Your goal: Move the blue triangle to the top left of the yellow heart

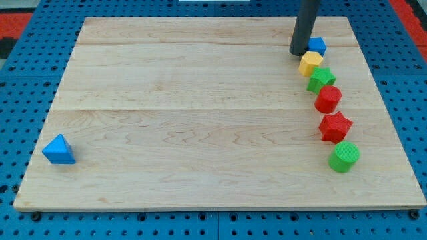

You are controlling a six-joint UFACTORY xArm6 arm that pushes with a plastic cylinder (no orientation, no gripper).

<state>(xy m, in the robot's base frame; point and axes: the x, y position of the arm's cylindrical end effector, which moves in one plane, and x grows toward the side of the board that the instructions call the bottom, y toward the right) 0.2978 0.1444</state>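
- Pale wooden tabletop (pixel 200 120), made of planks running across the view, sits on a blue perforated base (pixel 20 87); a red surface (pixel 17 20) shows at the view's top left corner and again at the top right.
- Blue triangle block (pixel 59 150) lies alone near the view's bottom left corner of the tabletop, close to the left edge and well apart from every other block.
- The centre of the tabletop carries no blocks between the blue triangle block and the group on the view's right.
- Dark straight rod (pixel 307 23) comes down from the view's top on the right side; my tip (pixel 298 52) rests on the tabletop just beside the left of the blue cube-like block (pixel 317 45) and just above the yellow block.
- End effector state: the arm ends in a plain rod with nothing to open or close, and it grips nothing.
- Yellow heart-like block (pixel 310 63) sits just below the blue cube-like block, touching or nearly touching it.
- Green block of irregular shape (pixel 321 79) follows just below and right of the yellow one.
- Red rounded block (pixel 328 99) lies directly below the green one.
- Red star block (pixel 335 127) lies below that.
- Green cylinder-like block (pixel 344 157) ends the column, nearest the view's bottom.
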